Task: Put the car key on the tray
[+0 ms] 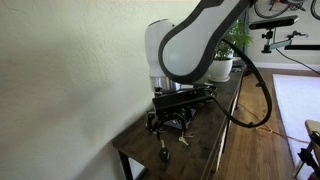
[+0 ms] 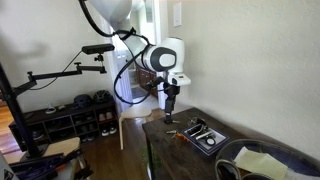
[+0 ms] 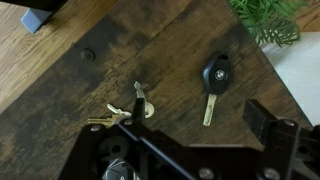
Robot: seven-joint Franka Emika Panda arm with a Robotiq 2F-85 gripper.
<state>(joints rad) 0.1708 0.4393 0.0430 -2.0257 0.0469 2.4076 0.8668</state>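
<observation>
Spread wide with nothing between its jaws, the black two-fingered gripper (image 3: pixel 190 142) hung above the dark brown wooden table (image 3: pixel 150 55), its finger housings filling the lower edge of the wrist view. In both exterior views it hovered clear of the tabletop, pointing straight down from the white arm (image 1: pixel 185 45).

On the bare wood ahead of the gripper lay the small black car key (image 3: pixel 213 77), its oval fob toward the top of the wrist view and its metal blade pointing down toward the fingers. It touched nothing. Well apart from it, to the other side of the wrist view, lay a bunch of silvery and brass-coloured keys (image 3: pixel 127 111), also flat on the wood.

In an exterior view the small dark square tray (image 2: pixel 222 143) sat farther along the same table, already holding a few pale items whose kind I could not tell. The car key was not on it.

A green leafy plant (image 3: pixel 268 20) reached into the top corner of the wrist view, beyond the table's edge.
</observation>
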